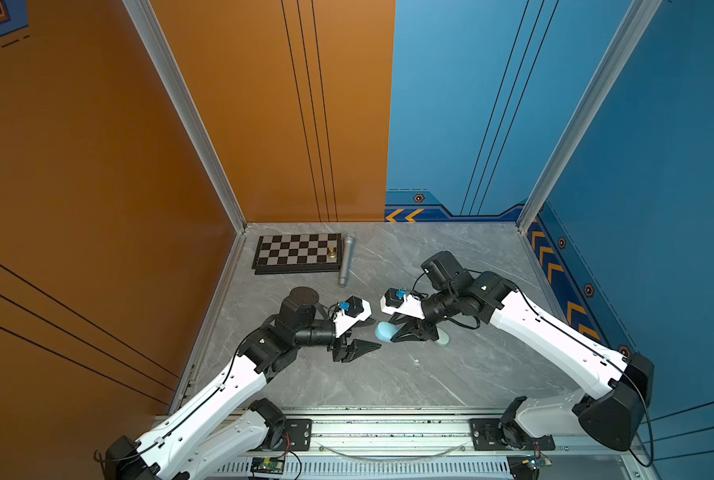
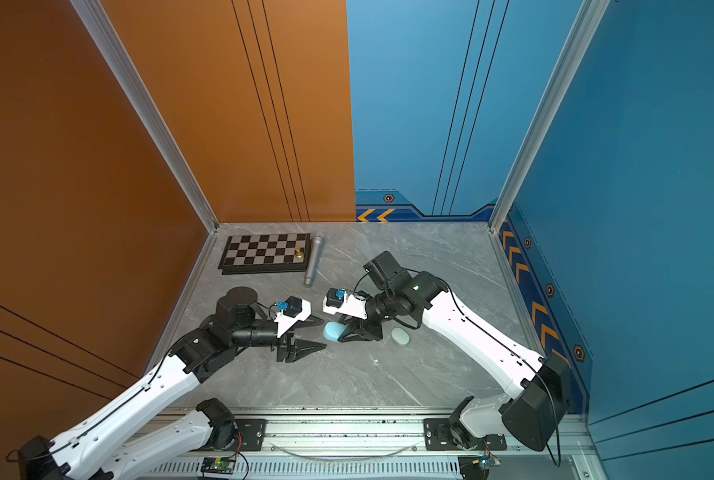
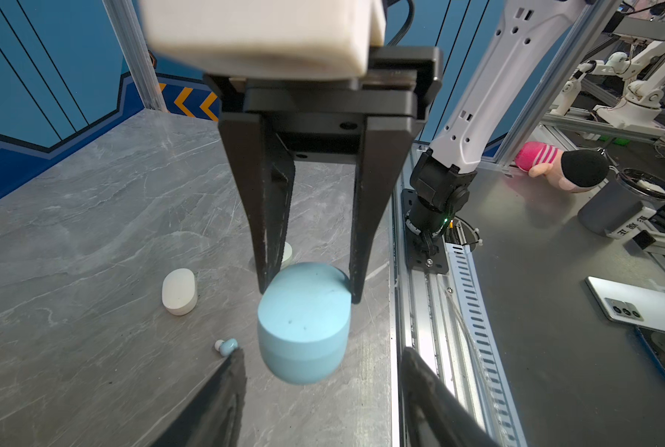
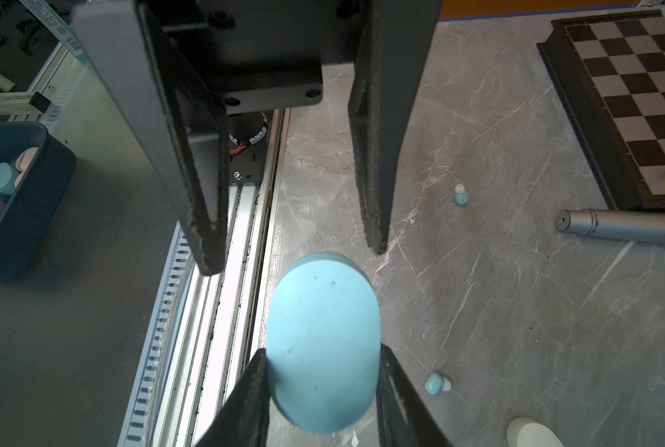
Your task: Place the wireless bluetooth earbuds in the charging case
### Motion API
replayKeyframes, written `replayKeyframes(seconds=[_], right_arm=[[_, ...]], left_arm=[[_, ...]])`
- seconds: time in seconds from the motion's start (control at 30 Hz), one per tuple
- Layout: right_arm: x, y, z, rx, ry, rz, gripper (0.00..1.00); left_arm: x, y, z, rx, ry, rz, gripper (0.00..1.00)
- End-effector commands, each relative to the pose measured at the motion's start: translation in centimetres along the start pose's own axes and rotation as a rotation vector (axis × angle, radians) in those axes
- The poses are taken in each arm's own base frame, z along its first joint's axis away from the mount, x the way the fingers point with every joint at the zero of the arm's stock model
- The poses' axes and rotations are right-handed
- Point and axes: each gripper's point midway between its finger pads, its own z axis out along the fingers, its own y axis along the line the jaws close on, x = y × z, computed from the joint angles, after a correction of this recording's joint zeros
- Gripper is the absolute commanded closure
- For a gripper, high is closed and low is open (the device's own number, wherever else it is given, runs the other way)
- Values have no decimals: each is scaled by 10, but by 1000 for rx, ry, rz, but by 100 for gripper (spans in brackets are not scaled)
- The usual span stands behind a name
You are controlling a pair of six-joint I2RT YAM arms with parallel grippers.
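My right gripper (image 4: 323, 350) is shut on the light blue charging case (image 4: 323, 340), holding it by its sides above the table. The case (image 1: 385, 331) looks closed. My left gripper (image 3: 323, 350) faces it with its jaws open around the case's free end (image 3: 303, 348), a gap on each side. Two light blue earbuds (image 4: 460, 195) (image 4: 437, 383) lie on the grey table. One earbud (image 3: 227, 345) rests well below a left fingertip (image 3: 238, 358). In both top views the grippers (image 2: 323, 332) (image 2: 344, 334) meet at mid-table.
A white case (image 3: 179, 291) and a pale green case (image 2: 400, 336) lie near the right gripper. A chessboard (image 1: 297, 253) with a gold piece (image 1: 332, 251) and a silver microphone (image 1: 345, 259) sit at the back left. The metal rail (image 1: 388, 432) runs along the front edge.
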Motion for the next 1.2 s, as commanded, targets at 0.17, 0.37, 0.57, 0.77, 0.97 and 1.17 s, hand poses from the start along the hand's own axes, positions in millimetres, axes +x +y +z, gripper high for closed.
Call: replayKeyframes(seconds=[0.17, 0.37, 0.57, 0.77, 0.97, 1.17], right_arm=[[-16, -5, 4, 21, -28, -7, 87], [-21, -6, 2, 28, -43, -10, 87], [-27, -6, -2, 38, -64, -7, 87], [-29, -6, -3, 39, -73, 3, 87], [-28, -9, -8, 61, -75, 11, 87], [-28, -12, -13, 76, -83, 14, 87]], left_arm=[[-8, -7, 1, 38, -20, 22, 44], [-3, -4, 3, 23, -6, 21, 43], [-3, 1, 6, 5, -15, 44, 43], [-3, 3, 10, 15, -10, 57, 52], [1, 4, 12, 19, 0, 64, 46], [0, 4, 8, 10, 4, 79, 47]])
